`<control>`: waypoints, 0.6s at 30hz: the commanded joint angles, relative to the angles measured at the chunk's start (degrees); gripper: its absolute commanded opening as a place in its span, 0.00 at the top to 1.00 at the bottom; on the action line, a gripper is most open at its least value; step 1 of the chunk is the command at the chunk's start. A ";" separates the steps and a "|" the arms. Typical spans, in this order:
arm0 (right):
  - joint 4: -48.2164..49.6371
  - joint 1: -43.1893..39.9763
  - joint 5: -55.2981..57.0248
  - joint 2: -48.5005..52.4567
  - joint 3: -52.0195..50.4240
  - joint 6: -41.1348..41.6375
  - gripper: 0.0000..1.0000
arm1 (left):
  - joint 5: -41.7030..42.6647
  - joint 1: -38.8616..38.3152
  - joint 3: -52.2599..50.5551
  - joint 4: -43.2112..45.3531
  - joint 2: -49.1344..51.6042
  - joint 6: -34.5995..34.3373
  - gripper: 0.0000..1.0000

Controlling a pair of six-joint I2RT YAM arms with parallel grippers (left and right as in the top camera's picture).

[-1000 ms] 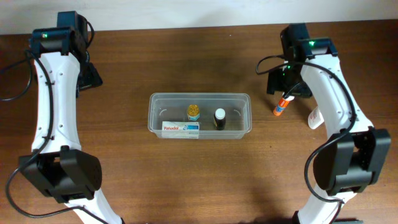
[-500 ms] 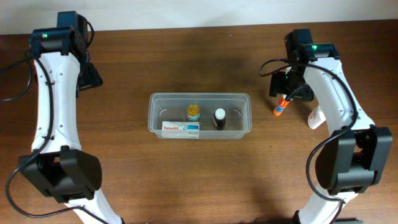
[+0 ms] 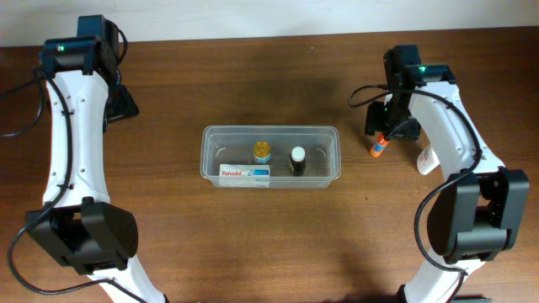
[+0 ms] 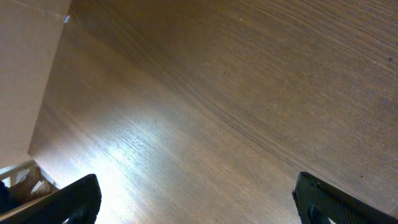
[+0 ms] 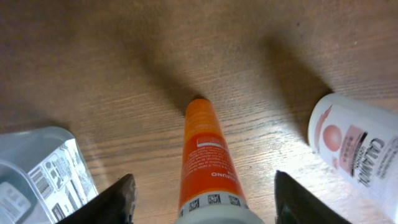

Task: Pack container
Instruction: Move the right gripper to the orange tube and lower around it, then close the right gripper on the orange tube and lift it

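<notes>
A dark wooden table (image 3: 269,244) seen from above carries two white robot arms, the left arm (image 3: 72,126) at one edge and the right arm (image 3: 450,126) at the other. Since a second ago, only the right arm has moved. Its wrist has shifted slightly above an orange tube, and everything else lies as before. One container (image 3: 333,156) sits at the middle of the table, between the arms and well apart from both. It is a clear, see-through rectangular tub with rounded corners and a rim, and it is open on top. Three items are inside it: one white and blue box (image 3: 245,174) lying along the near wall, one bottle with a yellow cap (image 3: 262,151), and one dark bottle with a white cap (image 3: 297,159). Two items lie outside to its right: one white bottle (image 5: 354,149) and one orange tube (image 5: 205,155). The right gripper (image 5: 205,186) hangs with its fingers spread on either side of the tube, with bare wood showing between them. The left gripper (image 4: 196,193) is spread wide over bare wood and holds nothing.
</notes>
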 commanded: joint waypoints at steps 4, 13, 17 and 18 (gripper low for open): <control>0.52 -0.13 -0.48 0.24 -0.57 0.22 0.44 | -0.79 0.02 0.15 -0.04 -0.39 -0.37 0.01; 0.31 -0.13 -0.48 0.24 -0.57 0.20 0.56 | -0.79 0.02 0.15 -0.04 -0.39 -0.37 0.01; 0.09 -0.13 -0.48 0.24 -0.57 0.22 0.62 | -0.79 0.02 0.15 -0.04 -0.39 -0.37 0.01; 0.07 -0.13 -0.48 0.24 -0.57 0.22 0.64 | -0.79 0.02 0.15 -0.04 -0.39 -0.37 0.01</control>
